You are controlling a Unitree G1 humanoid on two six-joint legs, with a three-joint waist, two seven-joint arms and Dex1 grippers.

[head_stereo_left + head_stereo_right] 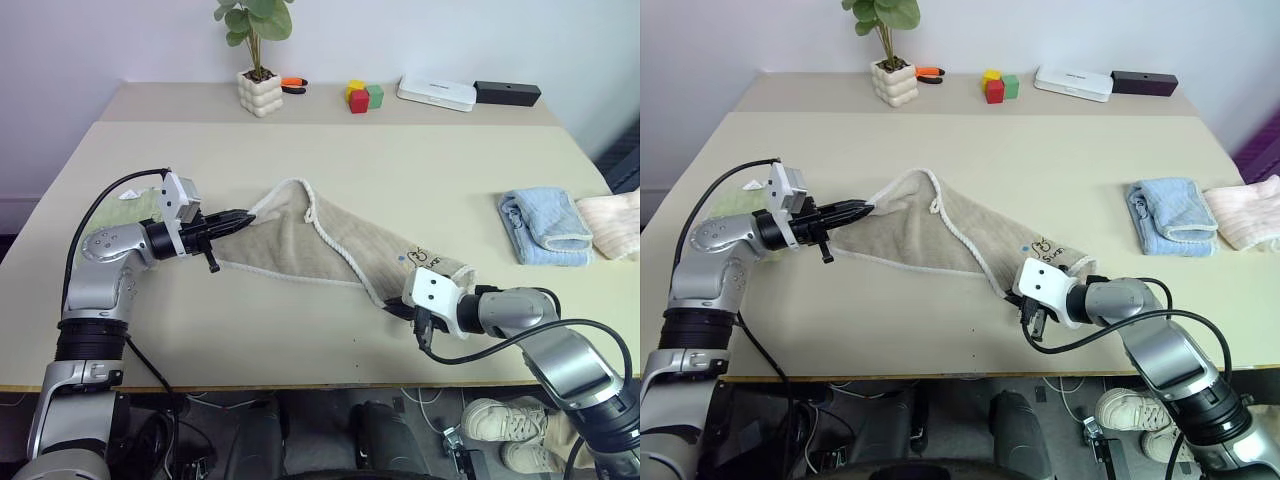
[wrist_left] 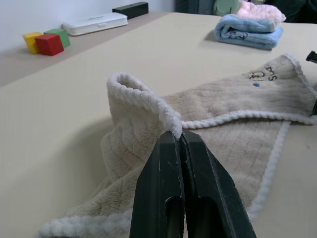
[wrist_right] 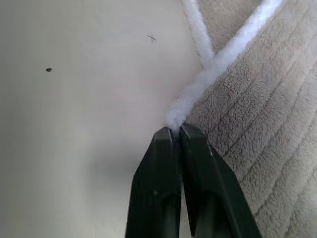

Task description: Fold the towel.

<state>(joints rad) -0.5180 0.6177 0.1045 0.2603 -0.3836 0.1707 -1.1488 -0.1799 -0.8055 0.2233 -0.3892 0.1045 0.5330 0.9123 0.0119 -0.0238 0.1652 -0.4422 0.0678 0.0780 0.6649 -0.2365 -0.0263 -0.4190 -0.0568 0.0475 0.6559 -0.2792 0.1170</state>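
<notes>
**Table and its contents**

A beige table carries the towel, spread loosely across the middle with its white corded edge showing. Toward the right edge lie a folded blue towel and, just beside it, a pink one. Along the far side stand a potted plant, an orange tool, coloured blocks, a white box and a black box. A green cloth lies near the left edge.

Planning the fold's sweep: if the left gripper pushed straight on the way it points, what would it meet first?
The towel itself: the left gripper, shut on its corded edge, points along the cloth toward the right gripper. Beyond that, depth is unclear.
</notes>
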